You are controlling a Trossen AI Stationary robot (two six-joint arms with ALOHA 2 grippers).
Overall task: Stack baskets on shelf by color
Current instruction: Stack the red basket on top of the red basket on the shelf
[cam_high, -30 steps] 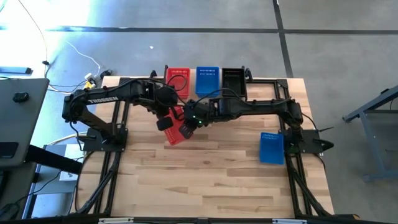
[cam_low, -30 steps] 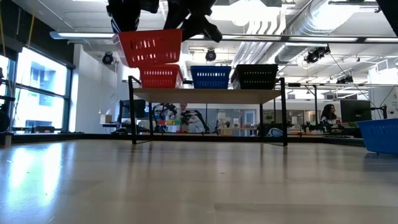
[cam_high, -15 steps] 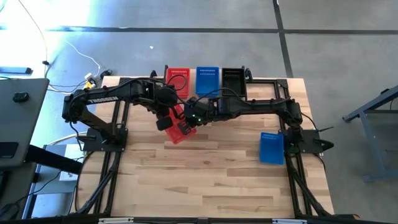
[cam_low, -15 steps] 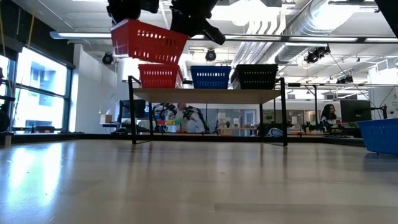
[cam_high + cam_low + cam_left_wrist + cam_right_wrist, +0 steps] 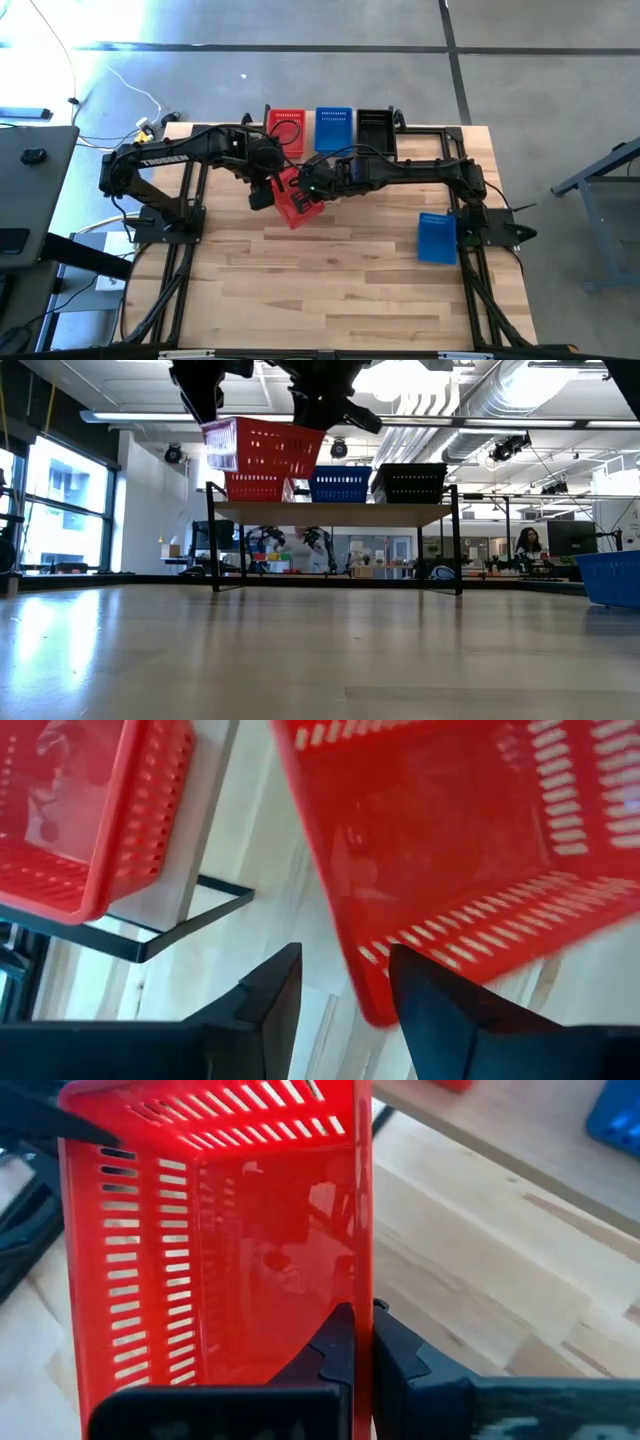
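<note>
High view: the lifted red basket (image 5: 296,200) hangs askew between both arms, just near of the shelf's (image 5: 305,139) red stack (image 5: 287,127).

Low view: it tilts above shelf height.

Wrist views: right gripper (image 5: 361,1342) pinches its wall; left gripper (image 5: 343,982) stands spread, the rim between its fingers.

We count five baskets in all. Two are red: one (image 5: 287,127) at the left end of the shelf (image 5: 340,514), one (image 5: 298,200) up in the air between the grippers. Two are blue: one (image 5: 334,126) mid-shelf, one (image 5: 436,238) near the tabletop's right edge. One is black (image 5: 375,126), at the shelf's right end. We count two arms.
</note>
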